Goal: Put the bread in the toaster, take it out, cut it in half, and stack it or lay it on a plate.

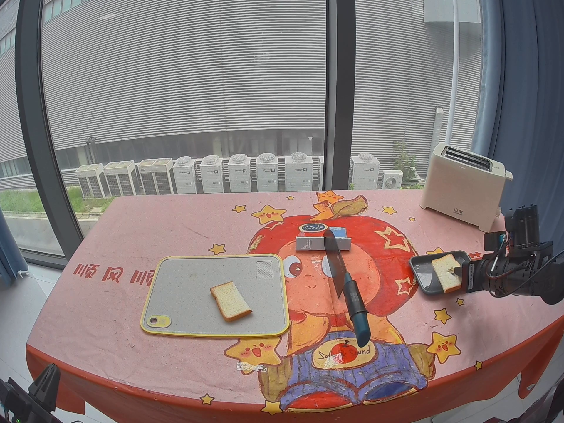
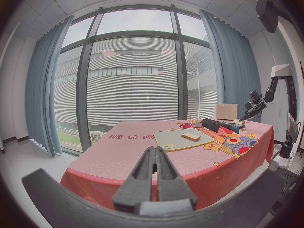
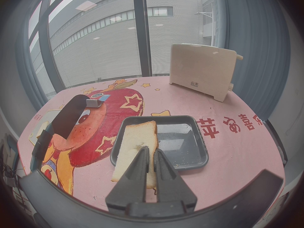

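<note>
**A:** Pink cartoon tablecloth [image 1: 176,230] in front of a tall window, toaster [image 1: 464,186] at the far right corner. Where is the bread?

**B:** In 2 pieces. 1 half slice [image 1: 230,301] lies flat on the cutting board [image 1: 176,318] on the left side of the table. The other half [image 3: 136,140] is tilted across the rim of the dark plate [image 3: 190,119] on the gripper's side, part of it inside and part hanging over the cloth.

**A:** And the right gripper [image 3: 151,150]?

**B:** Its fingers are pinched almost together on the edge of that other half, so I read it as gripping the bread. The right arm comes in low from the table's right edge, wrist sloping down, fingers pointing left toward the plate.

**A:** Left gripper [image 2: 155,149]?

**B:** Clenched on nothing. It hangs low off the near left corner, well apart from the board and everything else.

**A:** What could go wrong from here?

**B:** My guess is 3 things. The hold is on soft crumb at 1 edge, so lifting or dragging could tear the slice or let it slip. Released as it sits, it may stay propped on the rim or tip onto the cloth instead of lying flat. Pushing it further in could slide the plate toward the knife [image 1: 346,283], whose blade leans on a small metal rest [image 1: 323,243] mid-table.
</note>
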Motion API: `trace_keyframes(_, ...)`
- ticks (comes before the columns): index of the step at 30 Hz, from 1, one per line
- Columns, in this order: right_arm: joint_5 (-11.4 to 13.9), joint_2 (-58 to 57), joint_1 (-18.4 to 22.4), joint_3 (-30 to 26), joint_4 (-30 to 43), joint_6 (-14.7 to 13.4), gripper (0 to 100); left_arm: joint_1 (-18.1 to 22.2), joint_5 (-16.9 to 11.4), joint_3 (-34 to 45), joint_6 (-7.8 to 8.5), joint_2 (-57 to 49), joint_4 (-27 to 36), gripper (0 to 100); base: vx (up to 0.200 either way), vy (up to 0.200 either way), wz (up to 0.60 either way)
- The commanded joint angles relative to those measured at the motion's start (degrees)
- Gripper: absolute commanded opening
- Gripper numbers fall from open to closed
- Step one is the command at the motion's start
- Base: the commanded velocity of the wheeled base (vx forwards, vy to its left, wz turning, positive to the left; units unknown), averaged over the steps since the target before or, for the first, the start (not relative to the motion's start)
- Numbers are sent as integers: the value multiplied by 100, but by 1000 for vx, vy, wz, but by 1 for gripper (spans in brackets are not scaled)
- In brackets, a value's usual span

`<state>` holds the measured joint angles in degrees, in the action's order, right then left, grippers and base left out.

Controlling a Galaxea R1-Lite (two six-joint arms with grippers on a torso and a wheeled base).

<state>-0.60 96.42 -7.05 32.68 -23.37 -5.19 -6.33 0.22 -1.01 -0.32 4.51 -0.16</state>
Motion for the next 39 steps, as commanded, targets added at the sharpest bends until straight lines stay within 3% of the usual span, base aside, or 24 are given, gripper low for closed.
trace_keyframes(1,-2,132,-7,19,-1,1,0,0,4,101,-3,6,-2,0,0,0,0)
trace_keyframes(39,-11,791,-25,564,-10,45,0,-9,4,101,-3,6,-2,0,0,0,0)
